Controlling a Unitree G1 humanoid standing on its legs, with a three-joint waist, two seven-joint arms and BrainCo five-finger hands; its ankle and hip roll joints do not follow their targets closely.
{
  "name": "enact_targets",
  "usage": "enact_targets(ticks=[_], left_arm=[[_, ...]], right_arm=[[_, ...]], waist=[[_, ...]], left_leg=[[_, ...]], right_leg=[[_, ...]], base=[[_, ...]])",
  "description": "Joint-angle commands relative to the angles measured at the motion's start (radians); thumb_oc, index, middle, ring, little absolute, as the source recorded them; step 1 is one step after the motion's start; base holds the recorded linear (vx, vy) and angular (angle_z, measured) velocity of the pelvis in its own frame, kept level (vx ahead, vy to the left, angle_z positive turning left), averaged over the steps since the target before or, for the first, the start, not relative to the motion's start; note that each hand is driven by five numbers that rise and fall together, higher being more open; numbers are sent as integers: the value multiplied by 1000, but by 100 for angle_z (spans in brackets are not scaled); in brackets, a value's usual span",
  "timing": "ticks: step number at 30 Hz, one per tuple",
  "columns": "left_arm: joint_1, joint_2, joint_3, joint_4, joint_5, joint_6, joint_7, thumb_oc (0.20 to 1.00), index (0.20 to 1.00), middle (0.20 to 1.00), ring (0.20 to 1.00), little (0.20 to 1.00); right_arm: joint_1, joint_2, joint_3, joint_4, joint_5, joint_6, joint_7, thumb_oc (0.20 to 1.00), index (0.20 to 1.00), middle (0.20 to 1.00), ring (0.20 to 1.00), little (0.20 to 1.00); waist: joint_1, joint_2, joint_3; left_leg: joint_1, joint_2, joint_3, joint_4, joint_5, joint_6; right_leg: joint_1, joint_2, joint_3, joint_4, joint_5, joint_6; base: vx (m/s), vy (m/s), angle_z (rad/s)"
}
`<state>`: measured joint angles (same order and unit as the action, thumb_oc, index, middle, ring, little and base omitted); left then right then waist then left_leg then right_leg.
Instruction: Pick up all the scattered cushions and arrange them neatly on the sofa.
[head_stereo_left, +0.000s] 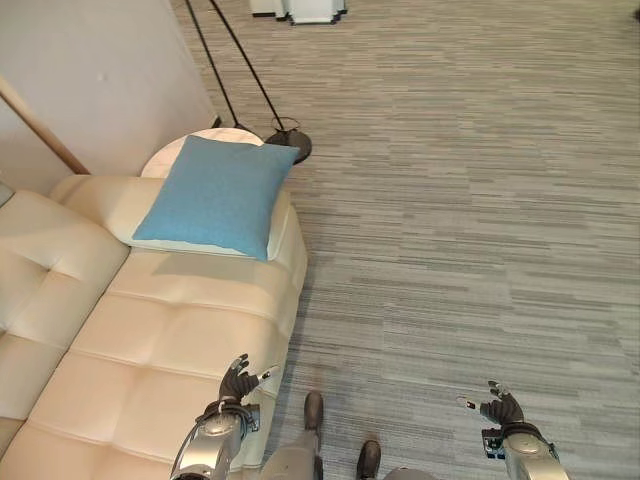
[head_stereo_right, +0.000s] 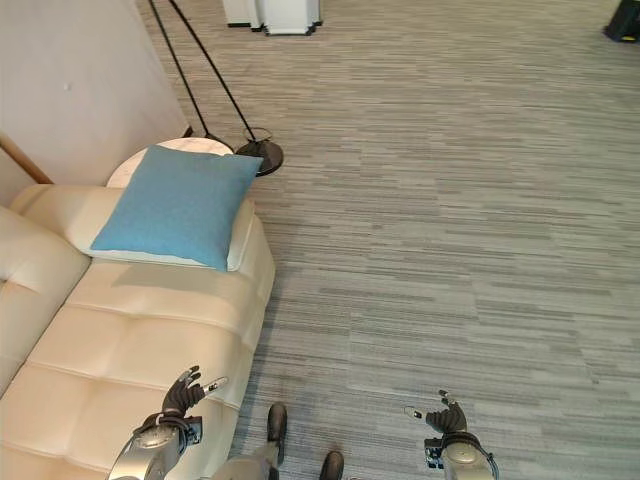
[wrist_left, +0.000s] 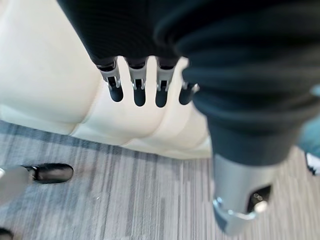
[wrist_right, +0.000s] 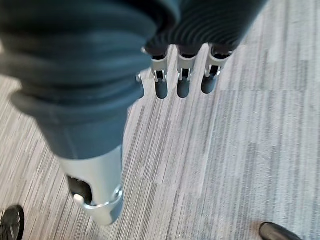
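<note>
Sofa (head_stereo_left: 150, 340) cut off at left, bottom edges; round table (head_stereo_left: 170, 152) mostly behind cushion (head_stereo_left: 218, 195).

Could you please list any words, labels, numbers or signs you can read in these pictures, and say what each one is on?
There is no readable text. The blue cushion, the cream sofa, the carpet and the wall bear no print, and neither the left hand nor the right hand shows a legible marking.

living room | cream sofa (head_stereo_left: 170, 340) — floor lamp base (head_stereo_left: 288, 143) | grey carpet (head_stereo_left: 470, 220)
</note>
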<state>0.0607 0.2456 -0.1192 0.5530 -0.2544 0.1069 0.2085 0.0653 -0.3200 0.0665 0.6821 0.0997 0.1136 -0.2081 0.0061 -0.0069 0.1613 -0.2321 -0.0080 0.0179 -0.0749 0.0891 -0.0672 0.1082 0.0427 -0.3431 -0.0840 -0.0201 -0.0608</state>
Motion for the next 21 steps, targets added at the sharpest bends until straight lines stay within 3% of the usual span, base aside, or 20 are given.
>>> enact_targets(ticks=[1, 3, 5, 7, 8, 9, 10, 11, 13, 15, 16, 17, 18, 19, 21], left_arm=[[7, 43, -7, -78, 35, -25, 12, 1000, 1000, 1000, 1000, 1000], [13, 47, -16, -74, 50, -19, 5, 1000, 1000, 1000, 1000, 1000], [18, 60, -19, -83, 62, -13, 3, 1000, 1000, 1000, 1000, 1000], [23, 74, -17, -102, 63, -13, 4, 1000, 1000, 1000, 1000, 1000], [23, 74, -17, -102, 63, -13, 4, 1000, 1000, 1000, 1000, 1000], [24, 83, -20, -106, 69, -9, 0, 1000, 1000, 1000, 1000, 1000], [24, 83, -20, -106, 69, -9, 0, 1000, 1000, 1000, 1000, 1000], [17, 84, -22, -102, 72, -10, 4, 1000, 1000, 1000, 1000, 1000], [10, 84, -20, -106, 68, -13, 3, 1000, 1000, 1000, 1000, 1000], [7, 87, -19, -108, 70, -12, 0, 1000, 1000, 1000, 1000, 1000], [3, 88, -16, -110, 73, -12, -3, 1000, 1000, 1000, 1000, 1000], [2, 87, -15, -111, 78, -13, -5, 1000, 1000, 1000, 1000, 1000], [2, 87, -15, -111, 78, -13, -5, 1000, 1000, 1000, 1000, 1000], [-5, 90, -8, -109, 87, -16, -7, 1000, 1000, 1000, 1000, 1000], [-10, 89, -4, -105, 91, -21, -7, 1000, 1000, 1000, 1000, 1000]], right_arm=[[15, -39, -31, -62, -10, -18, -4, 1000, 1000, 1000, 1000, 1000], [19, -30, -29, -58, -28, -14, 2, 1000, 1000, 1000, 1000, 1000], [21, -19, -25, -60, -32, -10, 8, 1000, 1000, 1000, 1000, 1000], [17, -12, -21, -67, -29, -15, 13, 1000, 1000, 1000, 1000, 1000], [17, -12, -21, -67, -29, -15, 13, 1000, 1000, 1000, 1000, 1000], [19, -8, -20, -68, -32, -6, 14, 1000, 1000, 1000, 1000, 1000], [19, -9, -20, -68, -32, -6, 14, 1000, 1000, 1000, 1000, 1000], [19, -5, -16, -76, -32, -6, 13, 1000, 1000, 1000, 1000, 1000], [20, -5, -25, -82, -26, -6, 12, 1000, 1000, 1000, 1000, 1000], [19, -7, -29, -83, -23, -4, 10, 1000, 1000, 1000, 1000, 1000], [24, -3, -40, -81, -14, -5, 4, 1000, 1000, 1000, 1000, 1000], [27, 0, -45, -81, -12, -6, 2, 1000, 1000, 1000, 1000, 1000], [27, 0, -45, -81, -12, -6, 2, 1000, 1000, 1000, 1000, 1000], [33, 1, -52, -84, -16, -2, 1, 1000, 1000, 1000, 1000, 1000], [39, 3, -59, -77, -22, 0, 1, 1000, 1000, 1000, 1000, 1000]], waist=[[16, 9, -45], [21, -7, -60], [25, -16, -58], [26, -23, -36], [27, -23, -38], [17, -13, -20], [19, -14, -19], [9, 6, 2], [8, 25, 23], [4, 31, 29], [-1, 33, 35], [-4, 31, 35], [-3, 32, 34], [-7, 23, 35], [-7, 17, 28]], left_leg=[[72, -27, 41, -12, 30, 26], [106, -45, 48, -12, 19, 54], [121, -54, 56, 20, -26, 82], [155, -71, 73, 30, -68, 119], [151, -71, 73, 29, -67, 119], [197, -73, 80, 24, -90, 137], [197, -74, 83, 24, -90, 137], [247, -63, 76, 1, -98, 142], [286, -49, 81, -2, -111, 131], [301, -42, 79, 0, -121, 128], [330, -36, 75, 1, -142, 117], [342, -34, 71, 1, -150, 111], [341, -33, 73, 1, -150, 111], [363, -37, 53, 3, -166, 100], [385, -36, 39, 9, -188, 92]], right_leg=[[111, -68, 86, -3, -114, 132], [116, -107, 94, 80, -133, 149], [58, -145, 104, 254, -96, 167], [-40, -196, 116, 484, 24, 199], [-45, -196, 117, 487, 23, 199], [-106, -219, 124, 607, 76, 198], [-110, -222, 127, 614, 73, 199], [-207, -203, 146, 658, 34, 176], [-240, -195, 111, 541, -10, 162], [-244, -189, 103, 487, -12, 160], [-250, -161, 120, 326, -7, 169], [-253, -141, 151, 217, 18, 180], [-250, -139, 152, 207, 24, 180], [-265, -130, 208, 74, 75, 206], [-279, -127, 243, -3, 107, 224]], base=[[581, 192, -15], [556, 219, -7], [393, 210, -1], [267, 197, -11], [273, 198, -8], [163, 112, 2], [343, 189, 28], [272, 90, 27], [303, 50, 8], [242, -39, 27], [394, -117, 37], [308, -110, 30], [321, -146, 24], [214, -96, 20], [345, -163, 21]])
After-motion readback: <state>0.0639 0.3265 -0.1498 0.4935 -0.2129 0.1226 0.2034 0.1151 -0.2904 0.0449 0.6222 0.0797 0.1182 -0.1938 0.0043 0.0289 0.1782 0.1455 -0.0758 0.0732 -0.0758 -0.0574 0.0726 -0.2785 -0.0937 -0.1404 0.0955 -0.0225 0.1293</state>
